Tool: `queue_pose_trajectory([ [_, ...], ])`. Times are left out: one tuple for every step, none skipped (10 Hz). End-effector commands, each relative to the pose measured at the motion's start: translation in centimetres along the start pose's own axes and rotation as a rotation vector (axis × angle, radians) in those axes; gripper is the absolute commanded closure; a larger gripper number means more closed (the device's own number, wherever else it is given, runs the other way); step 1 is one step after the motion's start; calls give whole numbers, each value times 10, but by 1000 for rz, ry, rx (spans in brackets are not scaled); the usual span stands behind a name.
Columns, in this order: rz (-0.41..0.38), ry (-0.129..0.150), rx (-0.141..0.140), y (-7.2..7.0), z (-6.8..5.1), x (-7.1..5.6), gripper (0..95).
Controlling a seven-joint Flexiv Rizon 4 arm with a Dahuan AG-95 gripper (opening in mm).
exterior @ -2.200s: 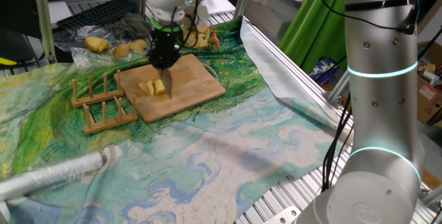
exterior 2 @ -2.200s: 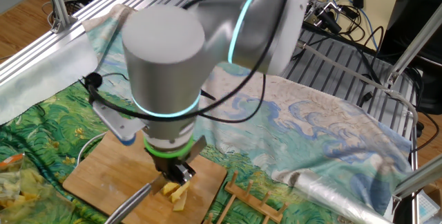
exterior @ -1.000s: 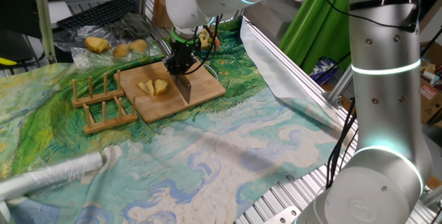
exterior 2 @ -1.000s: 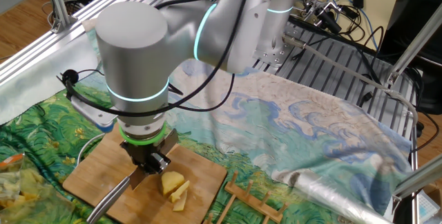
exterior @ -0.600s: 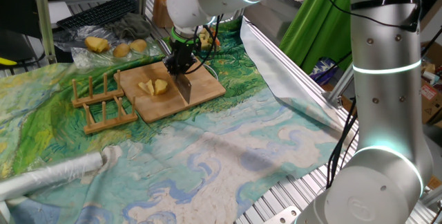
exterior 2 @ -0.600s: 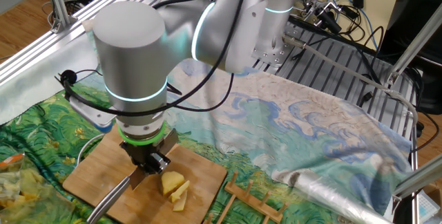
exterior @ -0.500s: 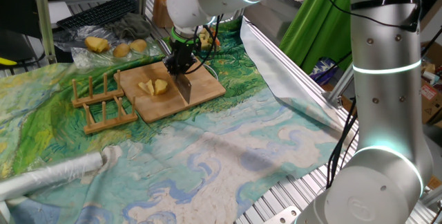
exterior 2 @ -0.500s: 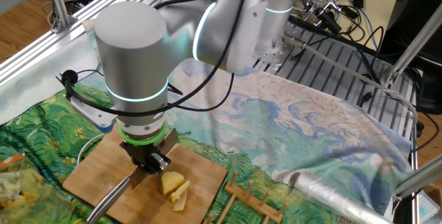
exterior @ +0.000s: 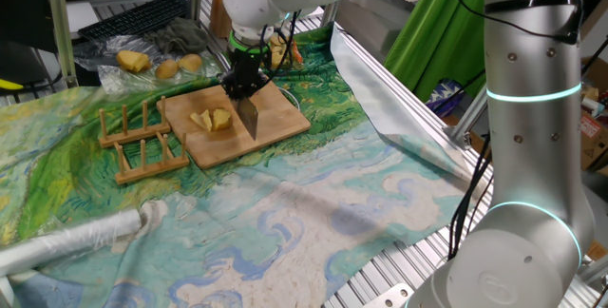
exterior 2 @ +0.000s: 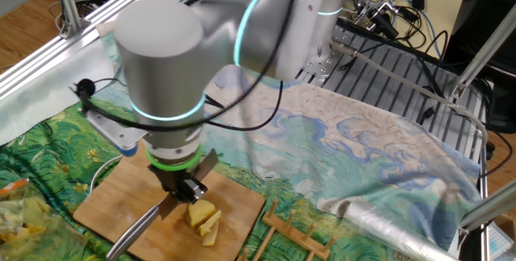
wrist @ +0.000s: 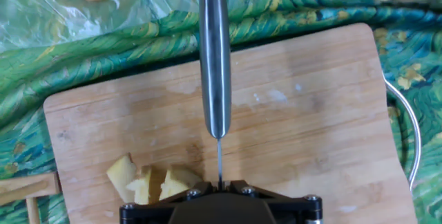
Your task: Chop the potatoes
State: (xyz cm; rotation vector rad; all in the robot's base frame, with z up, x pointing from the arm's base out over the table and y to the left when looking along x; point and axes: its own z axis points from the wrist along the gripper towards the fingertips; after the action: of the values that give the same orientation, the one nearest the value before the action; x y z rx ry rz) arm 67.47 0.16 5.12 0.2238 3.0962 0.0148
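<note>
**Knife held above the board, potato pieces beside the blade**

The silver-grey robot arm (exterior: 527, 108) fills much of both fixed views, its joints ringed with glowing teal bands, and it reaches over a table draped with a green, blue and white painted-pattern cloth (exterior: 285, 203). On the cloth lies a wooden cutting board (exterior: 275, 123), pale and rectangular, its long side running across the hand view. Just beside the board, touching or nearly touching its edge, stands a wooden slatted rack (exterior: 138, 137). A roll of clear plastic film (exterior: 66, 241) lies on the cloth well apart from the board, near the front edge in one fixed view. Behind the board, a crumpled clear bag holds whole unpeeled potatoes (exterior: 157, 63).

The gripper (exterior: 243, 85) points down over the board with its jaws clamped together on a knife (wrist: 215, 51); the steel handle sticks out ahead of the fingers in the hand view, and the blade hangs edge-down below the gripper, over the board's middle.

The potatoes (wrist: 148, 180) are a small cluster of pale-yellow cut chunks lying together on the board, just beside the blade and apart from it, on the side nearer the rack.
</note>
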Motion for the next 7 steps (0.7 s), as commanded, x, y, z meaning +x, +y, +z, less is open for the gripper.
queue_pose_trajectory([
  [47,22,-5,5,-7,4,950],
  [64,25,-2,9,-11,7,950],
  [92,26,-4,12,-13,9,950],
  [105,26,-3,13,-14,10,950],
  [159,25,-4,16,-16,11,950],
  [180,26,-5,17,-17,12,950],
  [195,26,-8,18,-18,12,950],
])
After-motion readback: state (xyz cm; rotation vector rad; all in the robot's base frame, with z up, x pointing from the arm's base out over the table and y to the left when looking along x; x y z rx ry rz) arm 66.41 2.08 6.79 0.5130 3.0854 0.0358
